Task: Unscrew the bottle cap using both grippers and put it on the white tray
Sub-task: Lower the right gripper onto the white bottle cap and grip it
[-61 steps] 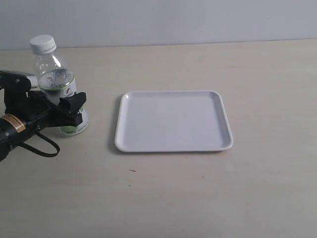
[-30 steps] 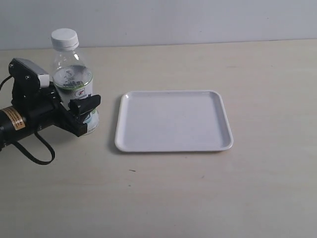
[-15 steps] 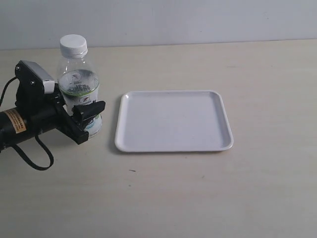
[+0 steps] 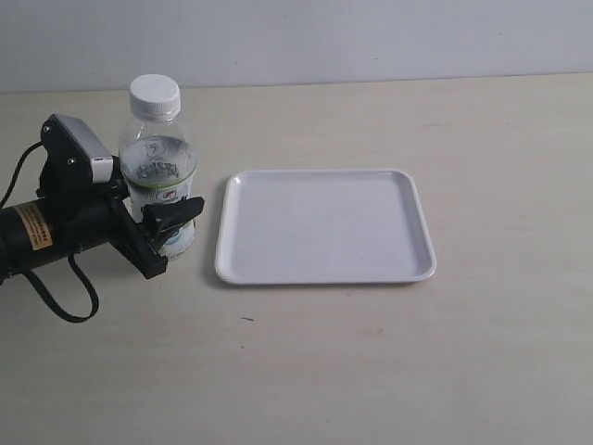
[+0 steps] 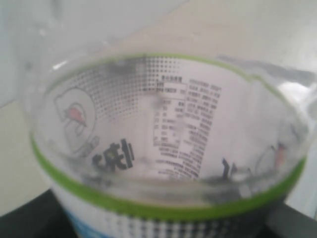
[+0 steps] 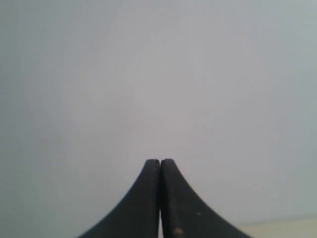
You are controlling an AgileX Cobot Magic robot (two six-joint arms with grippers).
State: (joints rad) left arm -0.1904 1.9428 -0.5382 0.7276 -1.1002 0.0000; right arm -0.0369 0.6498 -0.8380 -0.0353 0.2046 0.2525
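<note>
Bottle is upright near the left edge of the tabletop, just beside the white tray and not touching it. I can't tell if its base rests on the surface or hangs a hair above. Left end effector is clamped around the lower label band, and the left wrist view is filled with label and clear plastic, so that grip looks snug. Bottle cap sits screwed on top with nothing near it. Right end effector is pinched fully closed on nothing and doesn't show in the exterior view.

Handling guess: thin clear plastic like this looks light and squishy, so squeezing the body harder probably just dents it and lets it spin. The low grip seems fine as an anchor. The cap is small, stiff and ribbed on the side, so I'd pinch those ribs from straight above. Once off, it weighs nothing and could pop loose or roll, so set it flat inside the tray rim.
</note>
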